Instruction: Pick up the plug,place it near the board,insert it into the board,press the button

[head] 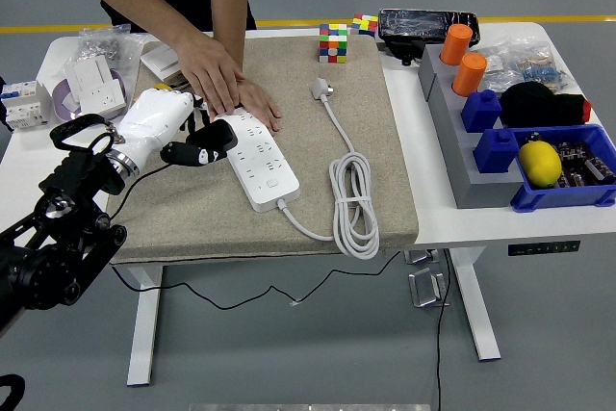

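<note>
The power strip (pixel 255 159) is lying on the beige mat (pixel 289 141) with its long axis running from upper left down to lower right, and a person's hand (pixel 217 79) is pressing down on its far end. The white plug (pixel 320 90) is sitting apart near the mat's far edge, prongs pointing up-left, cord trailing toward the near side. The robot's left hand (pixel 178 137) is hovering right at the strip's left edge with fingers loosely curled, gripping a black plug.

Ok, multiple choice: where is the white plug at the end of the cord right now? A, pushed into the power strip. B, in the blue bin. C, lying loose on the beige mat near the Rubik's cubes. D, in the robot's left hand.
C: the plug lies free on the mat, apart from the left hand and the power strip.
</note>
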